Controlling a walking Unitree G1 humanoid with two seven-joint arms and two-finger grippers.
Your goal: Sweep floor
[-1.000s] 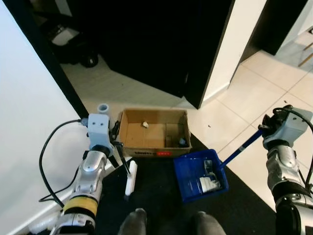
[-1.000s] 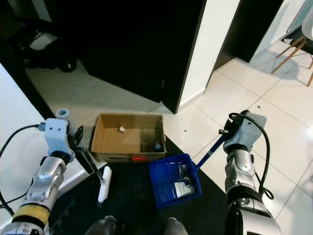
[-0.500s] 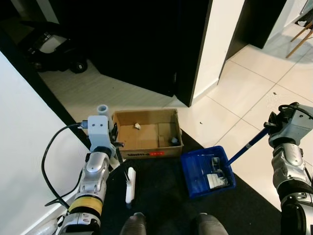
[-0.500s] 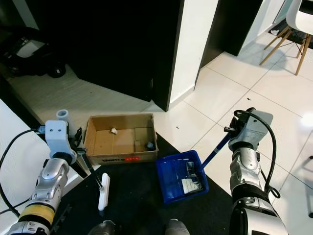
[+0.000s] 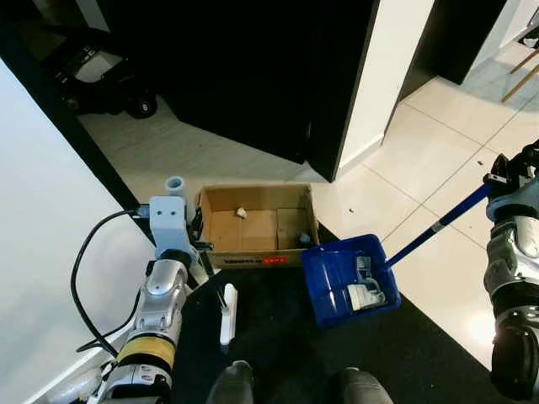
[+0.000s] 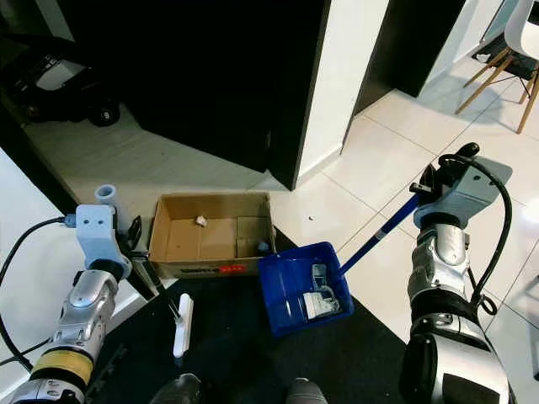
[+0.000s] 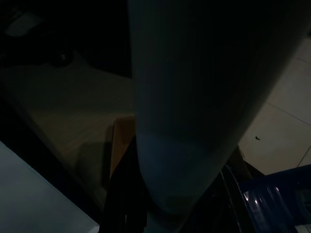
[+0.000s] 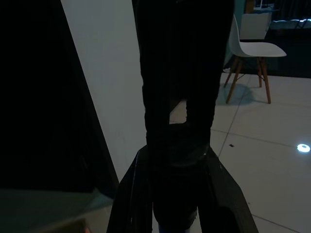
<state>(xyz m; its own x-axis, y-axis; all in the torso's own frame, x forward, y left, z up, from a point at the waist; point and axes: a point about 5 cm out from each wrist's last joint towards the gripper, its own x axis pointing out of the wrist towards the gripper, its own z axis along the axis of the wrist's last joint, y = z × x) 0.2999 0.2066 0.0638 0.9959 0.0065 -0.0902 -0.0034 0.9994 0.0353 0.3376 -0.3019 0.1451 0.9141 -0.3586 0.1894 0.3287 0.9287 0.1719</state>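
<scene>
Compared with half a second ago, the blue dustpan (image 5: pixel 349 279) sits closer to the cardboard box (image 5: pixel 255 226): its far corner now reaches the near right corner of the box, where before a strip of dark mat (image 5: pixel 278 349) lay between them. The right end effector (image 6: pixel 431 190) has also risen and moved outward, so the blue handle (image 6: pixel 381 232) slants more steeply from the pan up to it. This end effector is closed around the top of the handle; the right wrist view shows the two dark fingers (image 8: pixel 146 191) clamped on a round dark shaft. In the dustpan lie some pale scraps (image 5: pixel 364 291), and one small white scrap (image 5: pixel 242 213) rests inside the box. The left end effector (image 5: pixel 205 268) stands just beside the left end of the box and holds a thick pale handle that runs down to a white brush head (image 5: pixel 227 304) lying on the mat; how tight this grip is I cannot tell. I judge that the sweeping itself is mostly finished and the pan is being brought to the box for emptying, so next it must be lifted over the box wall and tipped.
</scene>
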